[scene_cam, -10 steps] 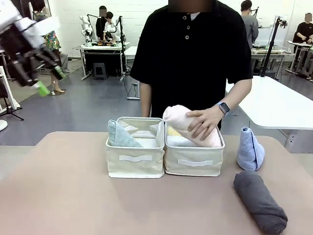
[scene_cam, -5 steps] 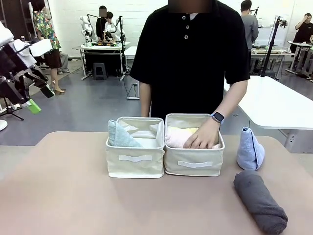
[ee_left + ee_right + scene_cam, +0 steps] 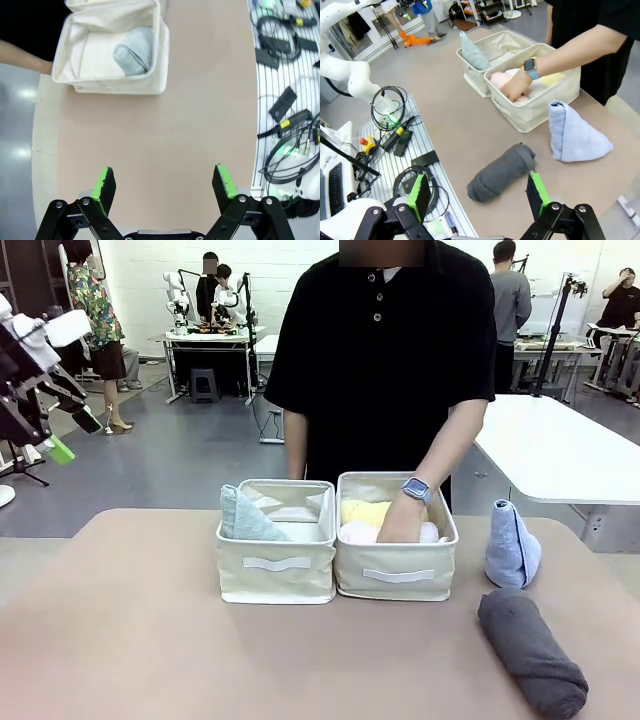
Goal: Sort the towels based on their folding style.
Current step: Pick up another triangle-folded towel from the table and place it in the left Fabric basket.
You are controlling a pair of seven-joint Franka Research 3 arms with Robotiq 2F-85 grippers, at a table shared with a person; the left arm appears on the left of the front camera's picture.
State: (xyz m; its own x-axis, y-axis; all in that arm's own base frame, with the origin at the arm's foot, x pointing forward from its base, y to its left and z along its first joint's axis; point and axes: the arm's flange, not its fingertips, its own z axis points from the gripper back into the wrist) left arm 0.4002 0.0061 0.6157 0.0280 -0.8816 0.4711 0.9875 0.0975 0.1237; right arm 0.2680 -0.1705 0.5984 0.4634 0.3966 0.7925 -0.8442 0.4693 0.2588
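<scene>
Claws were held spread and empty, the left gripper [image 3: 75, 437] raised aside, the right gripper [image 3: 477, 192] pointed at the dark grey roll [image 3: 501, 172]. A collision was judged possible if the right bin [image 3: 395, 580] were approached while the person's hand [image 3: 398, 530] was pressed among its yellow roll [image 3: 365, 511] and pink roll [image 3: 496, 78]. One grey-green cone [image 3: 243, 518] was seen in the left bin [image 3: 277, 575]; the light blue cone [image 3: 512, 545] was set beside the right bin.

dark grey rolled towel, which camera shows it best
The right wrist view: the dark grey rolled towel lies whole on the table, just beyond the open right gripper. The front view has it in the lower right corner, foreshortened. The left wrist view faces a cream bin holding the grey-green towel.
</scene>
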